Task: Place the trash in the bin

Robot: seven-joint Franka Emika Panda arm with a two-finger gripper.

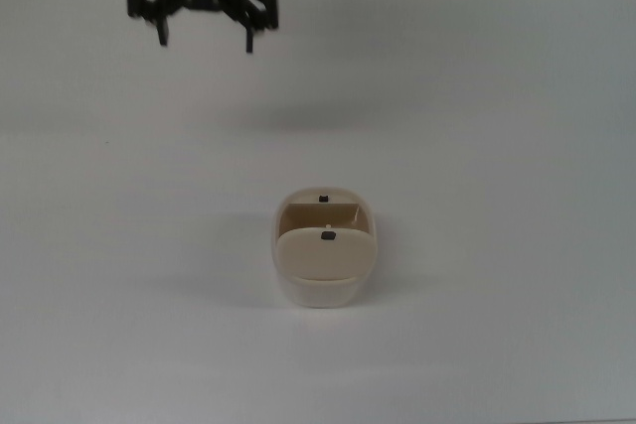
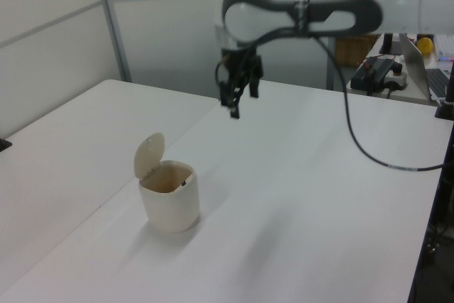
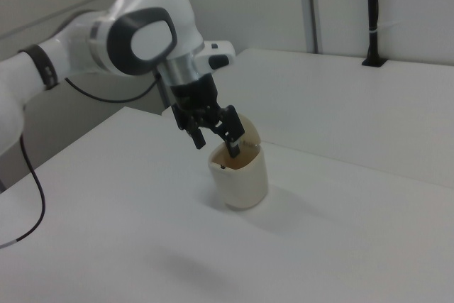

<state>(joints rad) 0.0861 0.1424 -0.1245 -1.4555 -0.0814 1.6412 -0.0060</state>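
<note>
Fingers (image 1: 206, 39) spread apart and empty, hanging well away from the bin (image 1: 325, 263), whose flap stands open

The bin (image 1: 325, 285) is seen to be of smooth cream plastic with a soft sheen. The desk (image 1: 497, 146) is finished in matt white. The arm (image 2: 333, 12) is clad in glossy white plastic, the gripper (image 1: 206, 39) in matt black.

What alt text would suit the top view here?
A small cream bin stands on a white table, its flap lid tilted so the inside shows. The black claw hangs open and empty near the top view's upper left, well away from the bin.
</note>
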